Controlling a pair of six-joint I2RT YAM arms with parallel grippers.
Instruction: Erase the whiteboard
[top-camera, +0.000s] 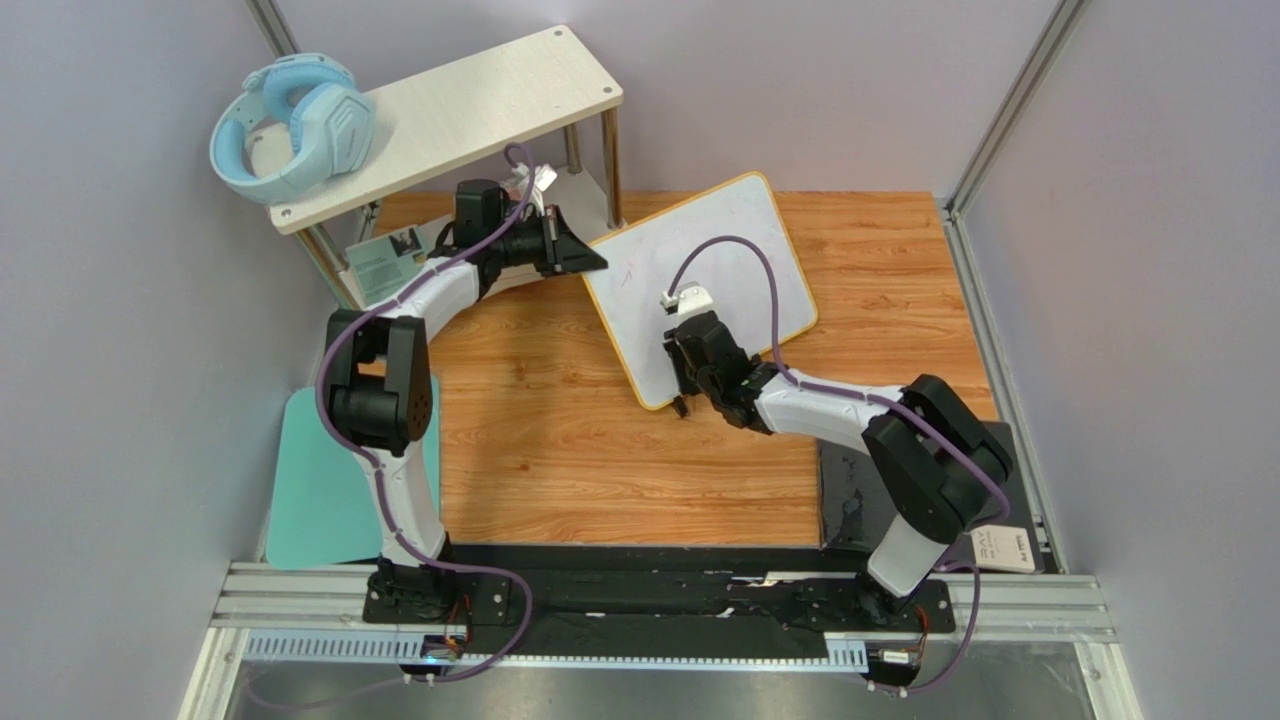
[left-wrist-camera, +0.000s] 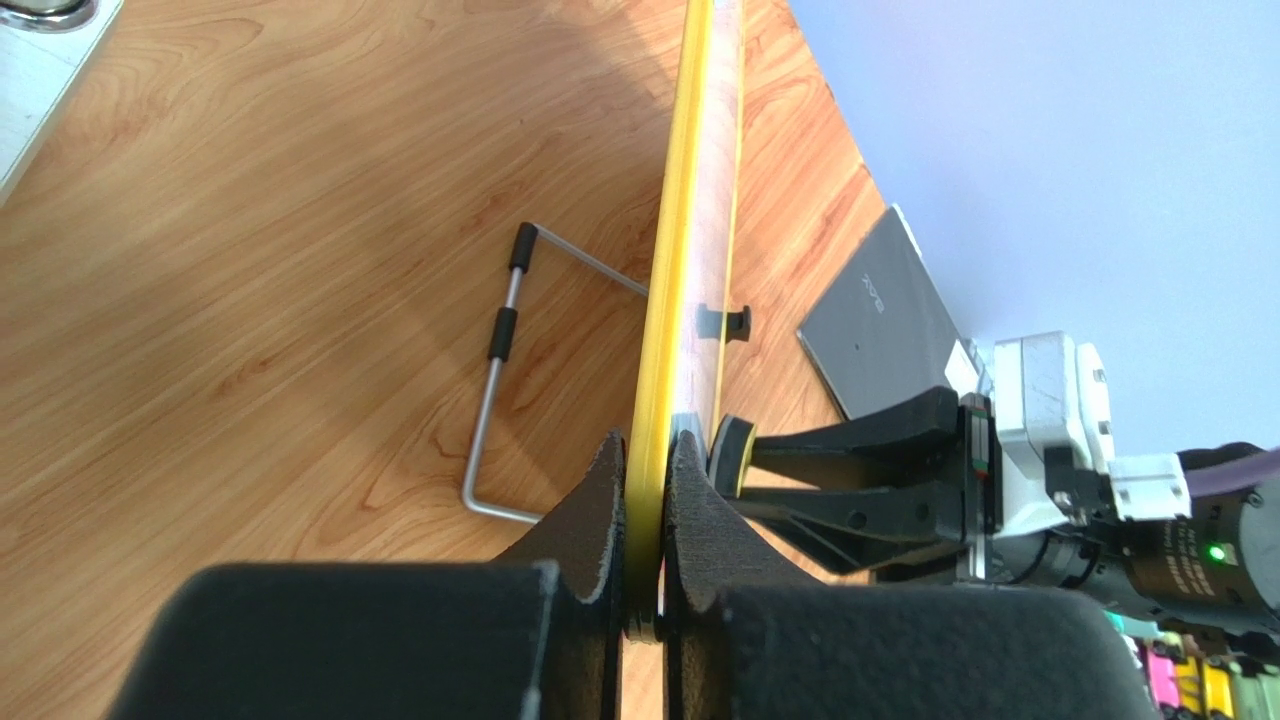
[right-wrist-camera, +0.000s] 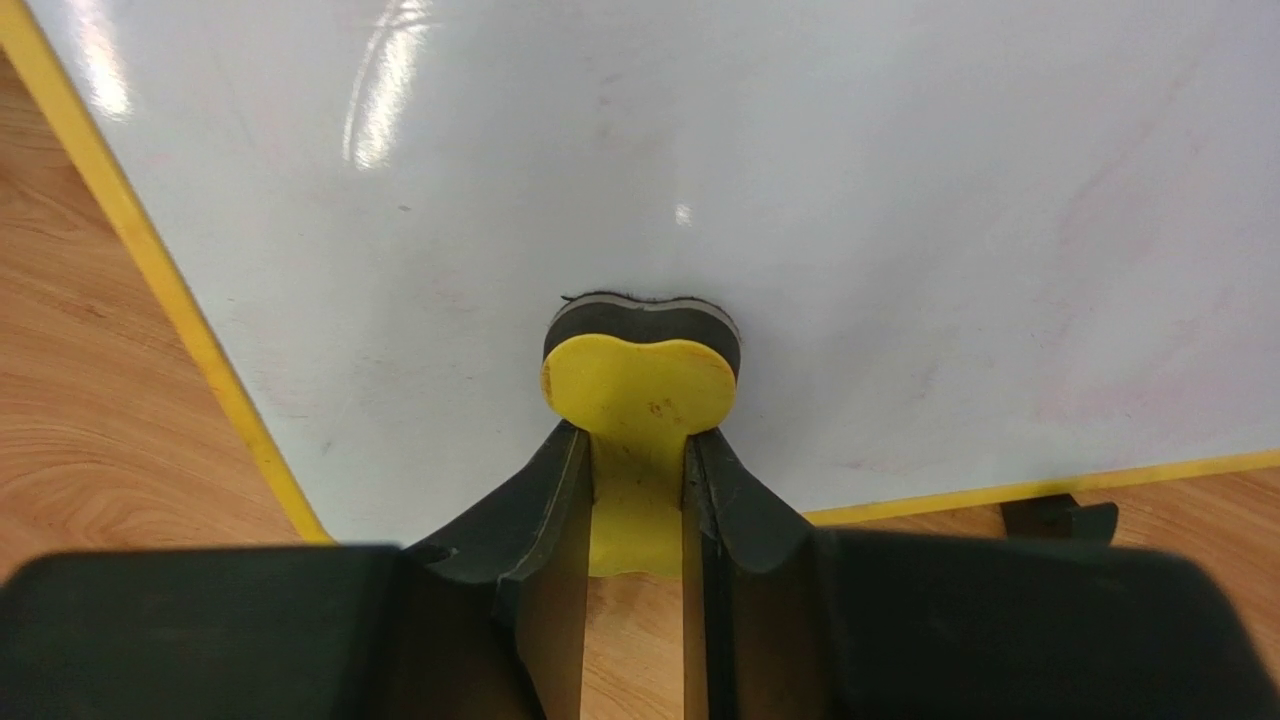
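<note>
Wooden table (top-camera: 601, 450): takes up the middle of the top view.

Whiteboard (top-camera: 736, 255): located at 1 o'clock from table centre, yawed so that one corner points to 9 o'clock. It is seen edge-on from the left wrist (left-wrist-camera: 684, 225), propped up off the wood rather than laid flat. In the right wrist view the face (right-wrist-camera: 902, 195) is seen as white, with glare at 11 o'clock and faint pinkish smudges at 4 o'clock.

Pale shelf (top-camera: 451, 113): placed at 11 o'clock, just beside the board's 9 o'clock corner.

Teal mat (top-camera: 316, 495): laid at 8 o'clock, partly under the left arm.

Dark pad (top-camera: 849, 503): laid at 4 o'clock, under the right arm.

Blue headphones (top-camera: 293, 128): set on the 9 o'clock end of the shelf.

Left gripper (left-wrist-camera: 646, 465): jaws are clamped nearly together on the whiteboard's yellow frame, one finger on each face. In the top view it (top-camera: 579, 252) is seen at the board's 9 o'clock corner.

Right gripper (right-wrist-camera: 639, 450): jaws are set narrow, gripping a yellow eraser (right-wrist-camera: 642, 375) by its waist. It (top-camera: 684, 353) is positioned over the board's 6 o'clock area.

Eraser: the dark felt side is pressed flat against the whiteboard face, near the lower frame. It (left-wrist-camera: 732, 450) is also seen from the left wrist, touching the board close to the clamped edge.

Wire stand (left-wrist-camera: 496, 375): hinged off the board's back, with its foot on the wood at 9 o'clock of the edge.

Black foot (right-wrist-camera: 1059, 518): fixed under the lower frame, at 4 o'clock in the right wrist view.
</note>
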